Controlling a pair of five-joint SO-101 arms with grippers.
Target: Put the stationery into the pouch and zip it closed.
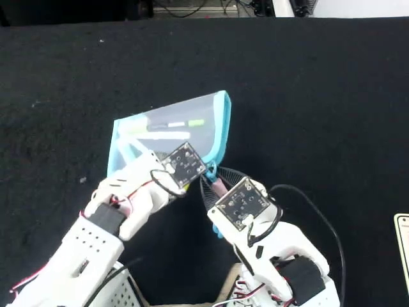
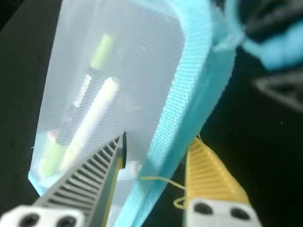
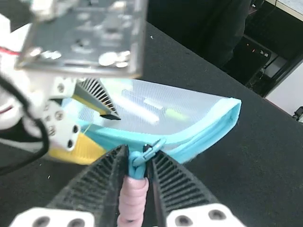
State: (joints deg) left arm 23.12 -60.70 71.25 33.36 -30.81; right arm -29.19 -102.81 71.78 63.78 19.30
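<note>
A translucent mesh pouch (image 1: 172,131) with cyan zip edging is held up over the black table. Inside it are the stationery pieces: a white pen (image 2: 97,113) and green-tipped markers (image 2: 102,49), also visible through the mesh as pale pens (image 3: 142,109). My left gripper (image 2: 160,142) straddles the pouch's cyan edge (image 2: 189,94), one grey finger (image 2: 94,179) on the mesh side and one yellow finger (image 2: 208,179) outside, open around that edge. My right gripper (image 3: 138,153) is shut on the cyan zipper pull (image 3: 147,152) at the pouch's near corner (image 1: 214,173), right beside the left gripper (image 1: 188,165).
The black cloth table (image 1: 319,96) spreads wide around the pouch. A white card-like object (image 1: 402,243) lies at the right edge. Cables and equipment sit beyond the table's far edge (image 1: 192,18). Both arm bases stand close together at the front.
</note>
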